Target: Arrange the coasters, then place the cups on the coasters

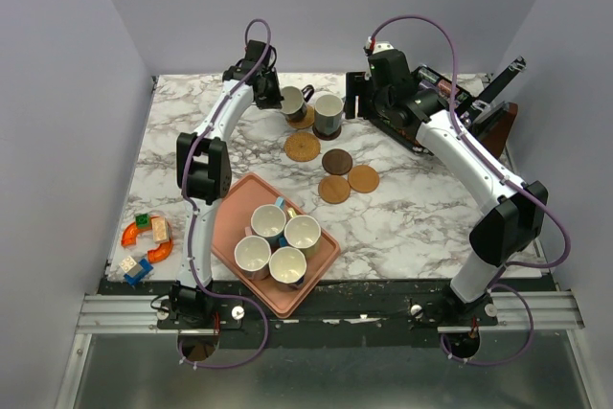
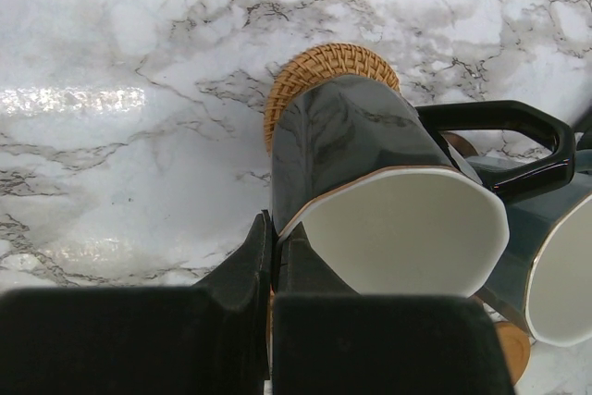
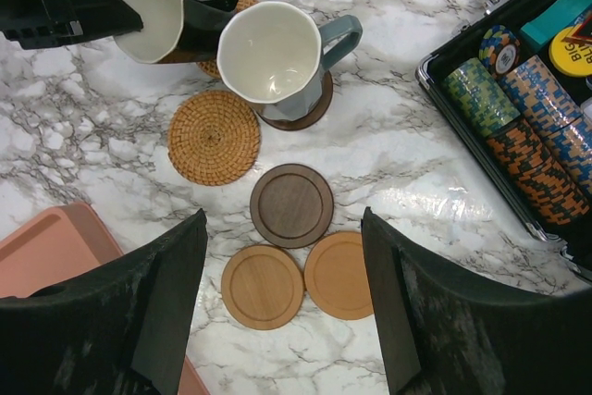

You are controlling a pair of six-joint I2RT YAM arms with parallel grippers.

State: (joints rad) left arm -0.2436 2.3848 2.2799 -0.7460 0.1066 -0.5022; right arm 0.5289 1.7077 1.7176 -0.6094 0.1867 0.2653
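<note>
Two cups were at the far edge of the table (image 1: pixel 421 213). The black cup (image 2: pixel 361 150) was pinched by its rim in my left pincer (image 2: pixel 275 249) and tilted over a woven coaster (image 2: pixel 319 67). The grey-green cup (image 1: pixel 329 114) sat just beside it on a dark coaster (image 3: pixel 313 116).

To set the black cup down well, I judged I had to level it, centre its base on the weave, keep its handle off the neighbour, and let go only once it sat flat. My right pincer (image 3: pixel 284 219) hung wide and empty above four bare coasters (image 3: pixel 215 136) mid-table. Four more cups (image 1: pixel 269 222) waited in the pink tray (image 1: pixel 230 206) at the near edge.

The tabletop was glossy white marble with grey veins, and plain grey walls (image 1: pixel 57 93) closed it in. A case of chips (image 3: pixel 518 108) lay at the far right corner and toy blocks (image 1: pixel 146 241) at the near left corner.
</note>
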